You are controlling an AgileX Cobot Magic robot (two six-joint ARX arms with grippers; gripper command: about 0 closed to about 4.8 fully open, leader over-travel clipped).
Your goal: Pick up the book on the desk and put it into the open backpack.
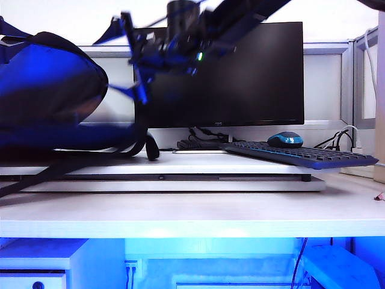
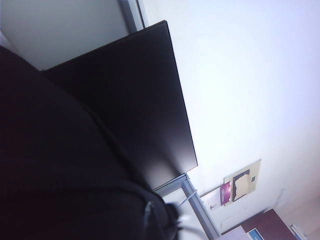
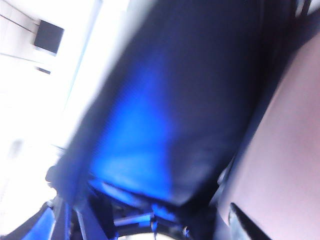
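The black and blue backpack (image 1: 48, 90) lies on its side at the left, on the raised white board above the desk (image 1: 192, 211). My right gripper (image 1: 135, 57) reaches across from the upper right and hangs blurred just off the backpack's mouth, its fingers spread open. In the right wrist view the backpack (image 3: 165, 100) fills the middle, and a pale pinkish flat face, seemingly the book (image 3: 285, 150), lies beside it along one dark finger (image 3: 245, 225). My left gripper is at the far left, at the edge of the black backpack fabric (image 2: 50, 150); it appears shut on that fabric.
A wide black monitor (image 1: 252, 78) stands behind my right arm. A dark keyboard (image 1: 301, 155) and a blue mouse (image 1: 285, 139) sit right of centre on the white board (image 1: 180, 174). Black straps trail off the board toward the desk's left front.
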